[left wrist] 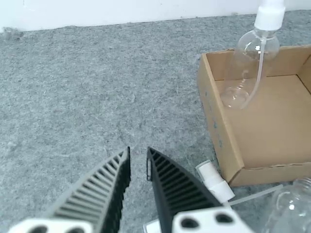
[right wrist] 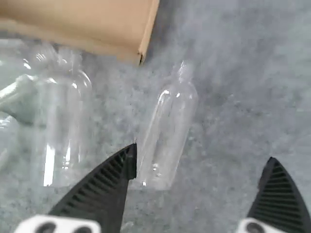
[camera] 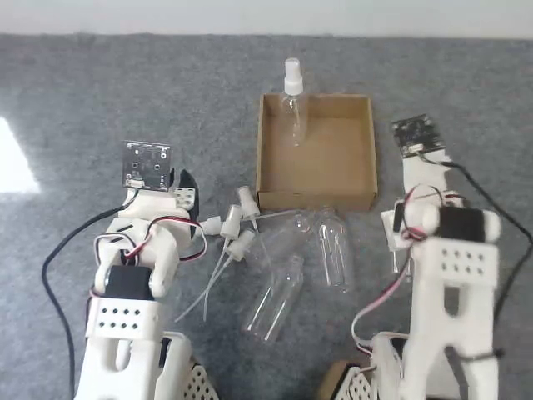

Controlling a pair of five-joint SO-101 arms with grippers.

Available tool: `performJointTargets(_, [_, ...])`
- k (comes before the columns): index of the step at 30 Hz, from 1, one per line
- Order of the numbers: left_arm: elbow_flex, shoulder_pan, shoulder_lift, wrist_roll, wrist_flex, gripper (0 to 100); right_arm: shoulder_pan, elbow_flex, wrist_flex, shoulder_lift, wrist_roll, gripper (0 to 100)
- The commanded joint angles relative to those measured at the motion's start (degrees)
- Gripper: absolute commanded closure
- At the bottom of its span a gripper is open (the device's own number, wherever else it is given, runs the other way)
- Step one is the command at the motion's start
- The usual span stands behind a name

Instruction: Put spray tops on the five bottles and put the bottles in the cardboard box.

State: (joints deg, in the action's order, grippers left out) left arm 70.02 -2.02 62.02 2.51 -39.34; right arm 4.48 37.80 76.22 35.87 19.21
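Note:
The cardboard box (camera: 361, 154) stands at the table's middle back. One bottle with a spray top (camera: 293, 104) leans inside it against the far wall, and the same bottle with a spray top (left wrist: 248, 68) shows in the left wrist view. Three clear bottles without tops (camera: 333, 248) lie in front of the box, with loose spray tops (camera: 239, 218) to their left. My left gripper (left wrist: 138, 158) is shut on nothing, left of the box. My right gripper (right wrist: 199, 170) hangs open above a lying bottle (right wrist: 170, 131) off the box's front right corner (right wrist: 141, 53).
Grey carpet covers the table. The loose tops' thin dip tubes (camera: 212, 279) trail toward the left arm (camera: 133, 283). A second bare bottle (right wrist: 63, 121) lies beside the right gripper's dark finger (right wrist: 114, 174). The right arm (camera: 450, 250) stands right of the bottles.

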Motion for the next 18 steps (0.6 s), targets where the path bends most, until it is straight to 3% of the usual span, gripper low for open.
performJointTargets(1, [-1.71,0.53,0.18,0.53,1.58,95,0.84,0.53,-6.73,-6.73,-2.55,65.1])
performJointTargets(12, [-1.71,0.35,0.18,0.44,1.58,95,1.36,-4.4,-16.57,-30.11,-7.03,65.3])
performJointTargets(18, [-2.24,0.26,-0.44,0.26,1.58,96,9.1,-5.45,-22.11,-35.91,-6.42,82.1])
